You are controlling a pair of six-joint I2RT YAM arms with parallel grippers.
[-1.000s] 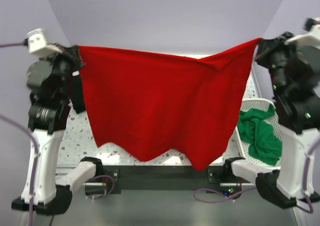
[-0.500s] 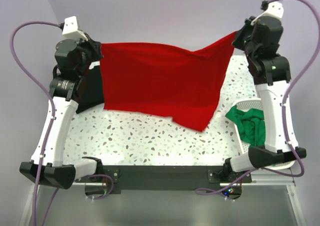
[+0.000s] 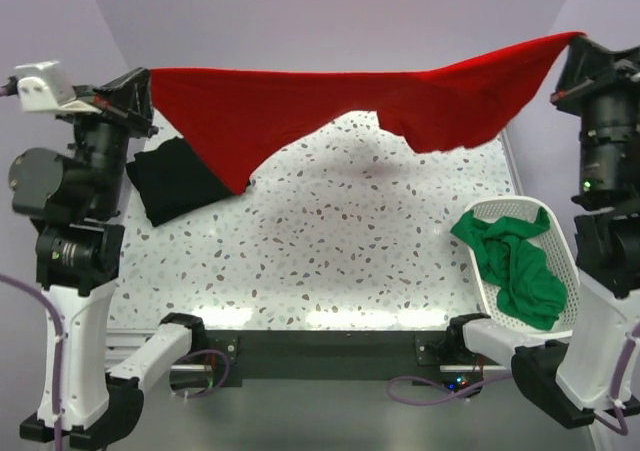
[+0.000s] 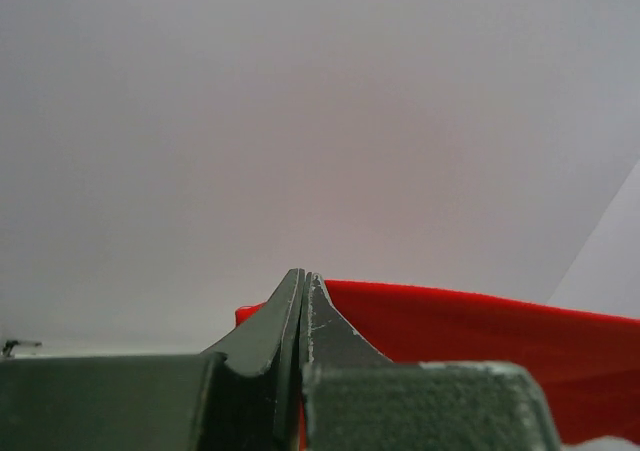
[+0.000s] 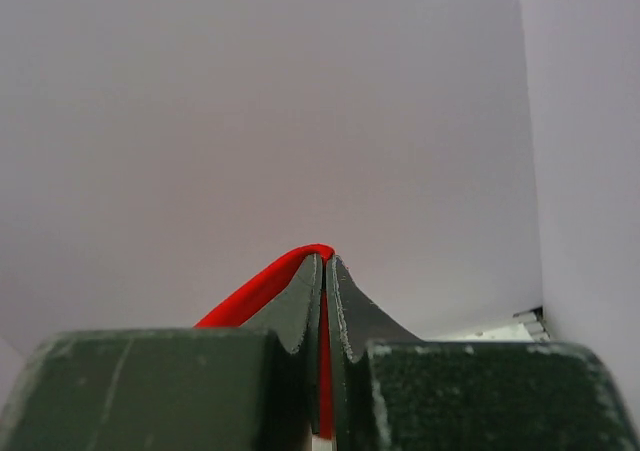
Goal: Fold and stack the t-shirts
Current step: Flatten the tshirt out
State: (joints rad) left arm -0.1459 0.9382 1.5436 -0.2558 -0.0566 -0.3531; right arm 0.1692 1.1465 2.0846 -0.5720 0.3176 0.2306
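Note:
The red t-shirt [image 3: 300,106] hangs stretched high over the far part of the table between both grippers, its lower edge well off the surface. My left gripper [image 3: 148,77] is shut on its left corner, and red cloth [image 4: 480,341] shows behind the closed fingertips of that gripper [image 4: 303,277]. My right gripper [image 3: 572,41] is shut on the right corner, and a strip of the red t-shirt [image 5: 258,293] runs between its fingers [image 5: 327,260]. A black t-shirt [image 3: 175,177] lies folded on the table's left. The green t-shirt [image 3: 517,271] lies crumpled in the basket.
The white perforated basket [image 3: 500,209] stands at the table's right front edge. The speckled table [image 3: 350,241] spreads between the arms. Lilac walls close in the back and both sides.
The red t-shirt hung broad and low a second ago. Both arms then swung back and rose, and its lower edge has lifted off the table, uncovering the black t-shirt.

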